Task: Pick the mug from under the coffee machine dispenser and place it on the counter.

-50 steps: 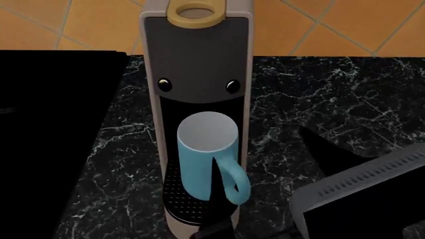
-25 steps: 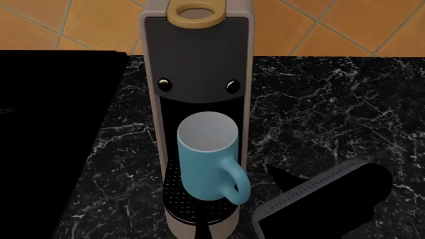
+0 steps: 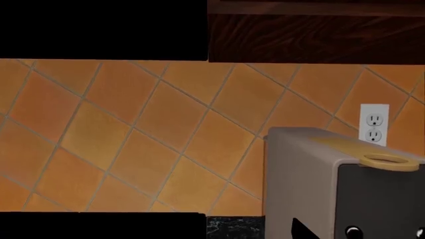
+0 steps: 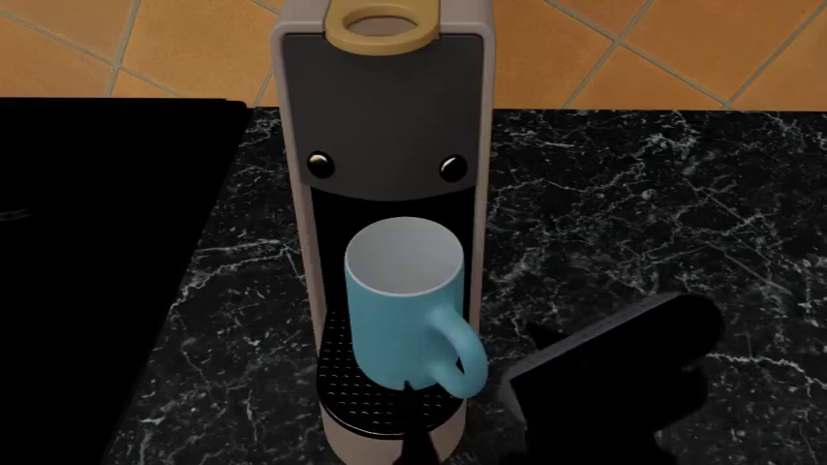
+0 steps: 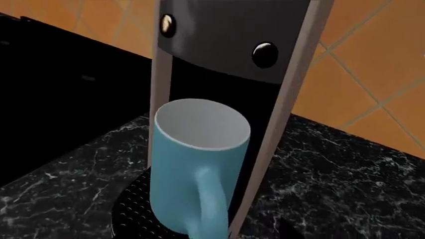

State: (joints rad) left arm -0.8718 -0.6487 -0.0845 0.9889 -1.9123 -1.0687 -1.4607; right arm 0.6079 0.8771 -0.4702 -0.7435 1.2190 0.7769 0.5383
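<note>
Head view: mug (image 4: pixel 402 310) upright on the drip tray (image 4: pixel 343 383) of the coffee machine (image 4: pixel 382 126), handle turned toward the near side. The black marbled desk (image 4: pixel 646 203) extends to the right, a plain black stovetop (image 4: pixel 104 252) to the left. Right arm (image 4: pixel 607 373), a dark block, sits just right of the machine's base; its jaws are hidden, state cannot be told

Left wrist view: machine top, orange tiled wall (image 3: pixel 133 134) and a wall socket (image 3: pixel 373 123); left jaws not seen

Right wrist view: mug (image 5: pixel 197 169) close ahead under the two buttons; no jaws seen
</note>
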